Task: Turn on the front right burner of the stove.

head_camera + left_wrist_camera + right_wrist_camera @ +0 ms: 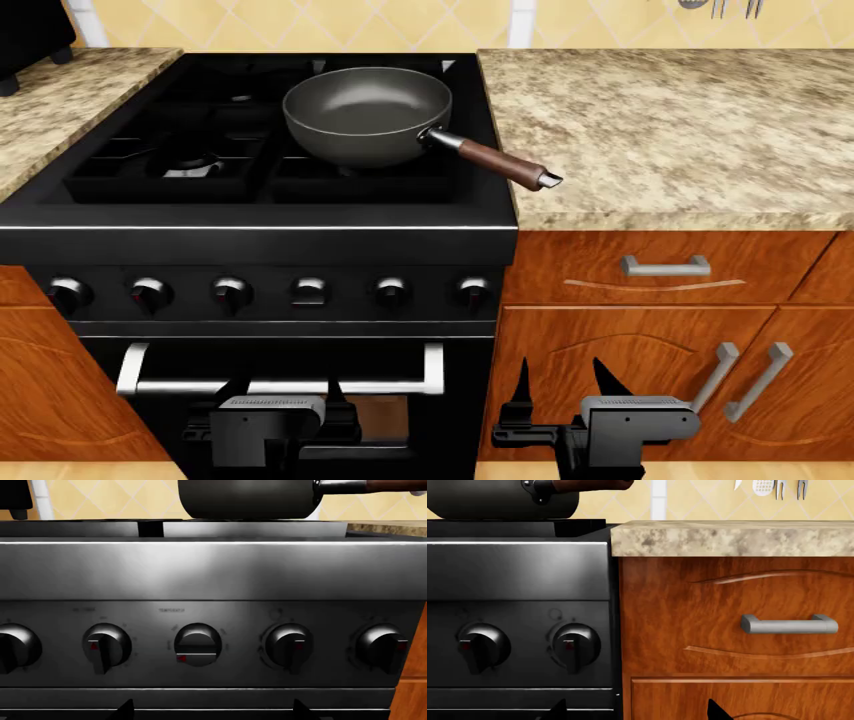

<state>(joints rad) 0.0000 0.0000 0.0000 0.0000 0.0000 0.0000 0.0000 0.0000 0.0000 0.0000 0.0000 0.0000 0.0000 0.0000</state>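
Observation:
The black stove (267, 245) stands between granite counters, with six knobs along its front; the rightmost knob (471, 292) also shows in the right wrist view (574, 647). The front right burner (400, 185) is a black grate, mostly covered by a dark pan (367, 110) with a brown handle. My left gripper (287, 392) is open and empty, low in front of the oven handle (160, 385); in the left wrist view (212, 711) it faces the middle knobs. My right gripper (561, 385) is open and empty, low before the stove's right edge and the cabinet, as its wrist view (637, 711) shows.
The front left burner (194, 160) shows a silvery ring. A granite counter (667, 110) lies right of the stove, over wooden cabinets with a drawer handle (665, 266) and door handles (758, 380). The pan handle (501, 162) reaches over the counter edge. A black appliance (27, 35) stands at far left.

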